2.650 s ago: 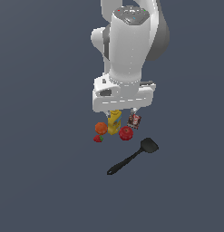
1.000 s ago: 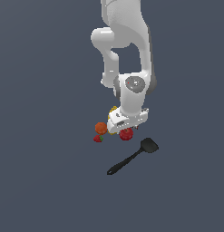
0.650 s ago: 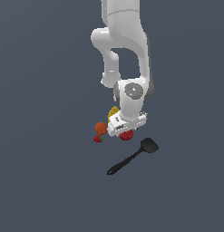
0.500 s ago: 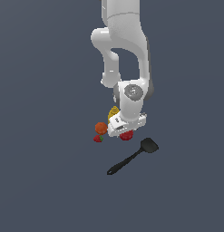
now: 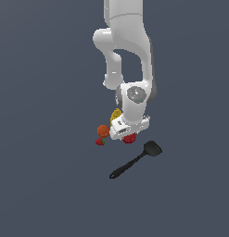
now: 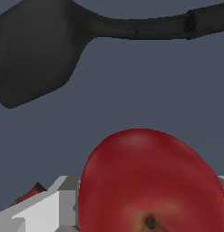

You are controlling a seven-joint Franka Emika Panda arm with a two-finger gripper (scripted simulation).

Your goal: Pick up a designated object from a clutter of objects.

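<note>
A plain dark grey floor carries everything; no containers show. The apple [image 6: 152, 181] lies under the gripper [image 5: 129, 135], near the spatula [image 5: 135, 160]; whether the jaws are spread or pinching it I cannot tell. An off-centre grip could squirt the round fruit toward the orange ball [image 5: 103, 130] and strawberry [image 5: 100, 141].

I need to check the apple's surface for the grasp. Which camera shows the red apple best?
The wrist view: the red apple fills much of the picture, its glossy skin and stem dimple plain. In the exterior view only a small red patch of it shows below the gripper, which hides the rest.
</note>
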